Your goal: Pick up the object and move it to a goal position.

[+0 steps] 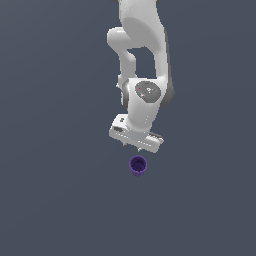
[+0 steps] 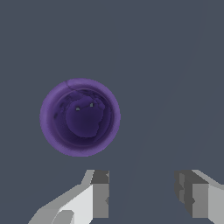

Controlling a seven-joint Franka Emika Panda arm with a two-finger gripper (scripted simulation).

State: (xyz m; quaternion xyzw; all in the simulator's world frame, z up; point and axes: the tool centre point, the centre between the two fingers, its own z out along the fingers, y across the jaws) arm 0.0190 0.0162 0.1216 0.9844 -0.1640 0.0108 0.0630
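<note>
The object, a small dark purple cup [image 1: 138, 165], stands upright on the grey floor, hollow side up. In the exterior view the white gripper [image 1: 136, 148] hangs just above and behind it, its fingers mostly hidden by the hand. The wrist view looks straight down into the cup [image 2: 80, 117], showing its thick rim and dark inside. My gripper [image 2: 142, 192] is open with nothing between its two fingers [image 2: 100, 192]. The cup lies off to one side of the gap between them, apart from both fingers.
A plain dark grey floor [image 1: 50, 200] spreads all around. The white arm [image 1: 145, 60] rises behind the gripper toward the exterior view's top. No other objects show.
</note>
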